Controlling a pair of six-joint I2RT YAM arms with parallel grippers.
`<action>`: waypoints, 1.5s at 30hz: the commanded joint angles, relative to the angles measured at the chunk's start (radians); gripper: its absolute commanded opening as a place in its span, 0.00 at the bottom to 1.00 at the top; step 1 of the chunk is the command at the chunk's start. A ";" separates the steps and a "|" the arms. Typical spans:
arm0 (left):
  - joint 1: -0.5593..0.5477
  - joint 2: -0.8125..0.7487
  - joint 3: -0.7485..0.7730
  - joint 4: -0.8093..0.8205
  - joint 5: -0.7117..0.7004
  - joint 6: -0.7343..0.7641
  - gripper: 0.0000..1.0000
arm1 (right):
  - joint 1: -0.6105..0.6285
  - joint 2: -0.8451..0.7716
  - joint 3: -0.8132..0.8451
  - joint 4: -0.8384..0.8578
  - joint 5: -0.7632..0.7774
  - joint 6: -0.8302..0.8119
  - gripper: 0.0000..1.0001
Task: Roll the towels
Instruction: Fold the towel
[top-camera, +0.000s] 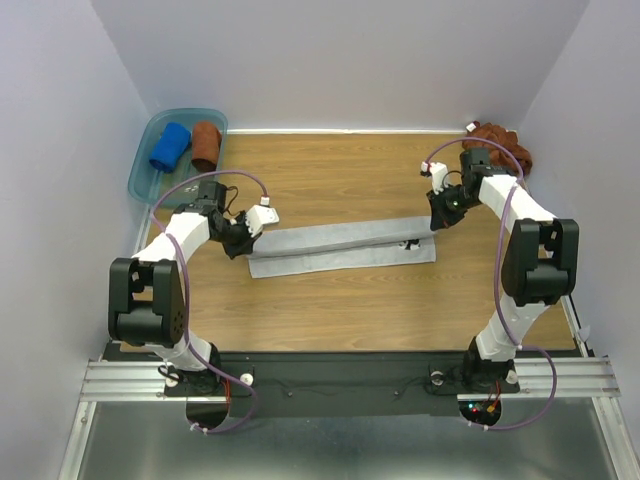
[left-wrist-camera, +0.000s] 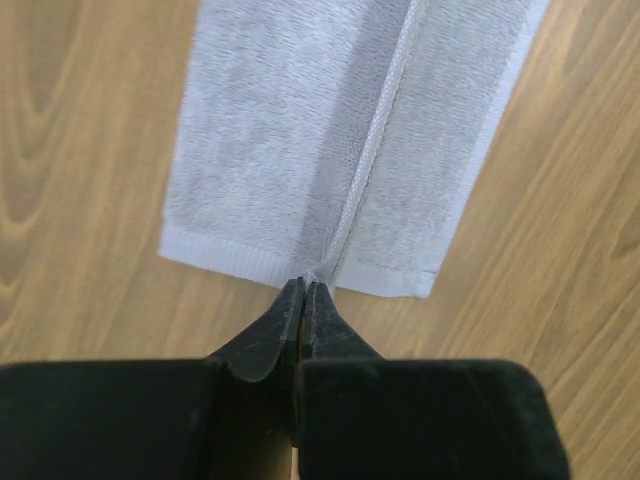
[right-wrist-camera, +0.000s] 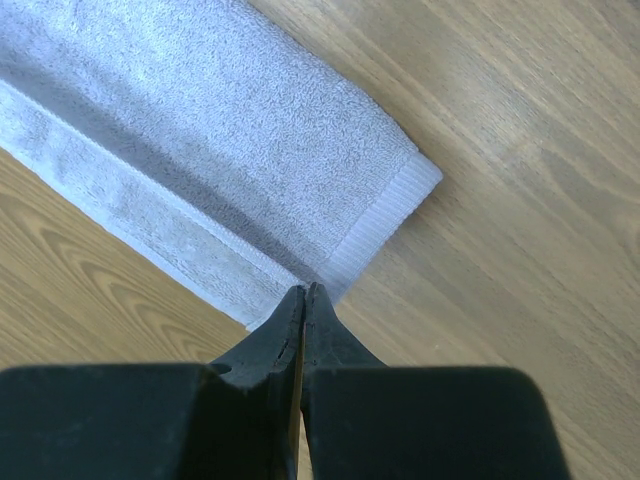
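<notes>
Your light grey terry-cloth towel (top-camera: 340, 247) lies stretched across the middle of the wooden table (top-camera: 340, 320), running from about 9 o'clock to 3 o'clock, folded lengthwise so one long flap lies over the other. Your left gripper (left-wrist-camera: 303, 292) sits at the towel's 9 o'clock end, its black fingers pressed together on the hem where the fold line meets the short edge. Your right gripper (right-wrist-camera: 303, 295) sits at the 3 o'clock end, fingers likewise pinched closed on the corner of the short hem. In the overhead view, both arms reach inward from the sides, the towel spanning between them.

Your rust-brown terry towel (top-camera: 503, 145) lies bunched at the table's 1 o'clock corner, just behind the right arm. At 11 o'clock, the translucent blue plastic tub (top-camera: 150, 160) holds a blue cloth roll (top-camera: 170, 146) and a brown cloth roll (top-camera: 205, 145), side by side.
</notes>
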 joint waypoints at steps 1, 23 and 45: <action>-0.025 -0.042 -0.045 0.006 -0.016 0.012 0.00 | -0.013 -0.004 -0.001 0.012 0.001 -0.024 0.00; -0.101 -0.062 -0.148 0.101 -0.125 -0.012 0.00 | -0.013 -0.009 -0.073 0.014 0.004 -0.047 0.01; -0.095 -0.093 -0.058 0.043 -0.108 -0.034 0.00 | -0.013 -0.147 -0.068 -0.118 -0.042 -0.087 0.01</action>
